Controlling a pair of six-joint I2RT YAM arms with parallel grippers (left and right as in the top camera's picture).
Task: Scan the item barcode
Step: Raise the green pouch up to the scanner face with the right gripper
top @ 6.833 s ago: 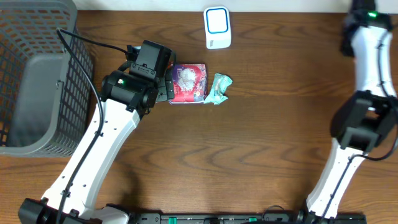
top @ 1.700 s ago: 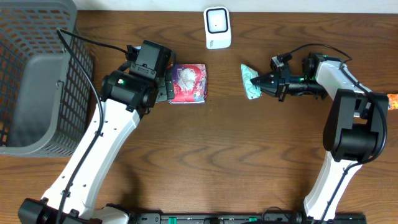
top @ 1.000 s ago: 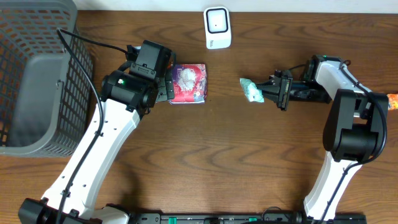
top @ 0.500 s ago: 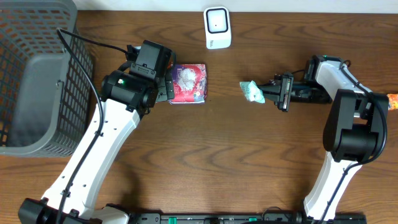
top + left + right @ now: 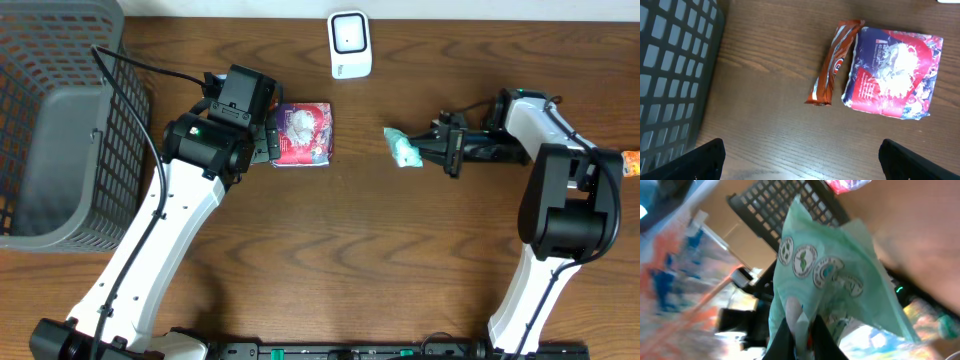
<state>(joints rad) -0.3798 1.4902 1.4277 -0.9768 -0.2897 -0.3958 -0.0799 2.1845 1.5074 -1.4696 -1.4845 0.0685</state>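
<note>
The right gripper (image 5: 430, 150) clamps the green packet (image 5: 401, 147), seemingly by one edge; it could twist, turning its barcode from the scanner (image 5: 350, 44).

The green packet (image 5: 401, 148) is off its old spot against the red bag (image 5: 303, 133)! The right gripper (image 5: 425, 150), parked at the far right edge a few seconds back, has swung in, clamped on it and carried it out to the right, well apart from the bag. Over the last couple of seconds the wrist rolls, and the packet turns from lengthwise up the table to more crosswise.
</note>
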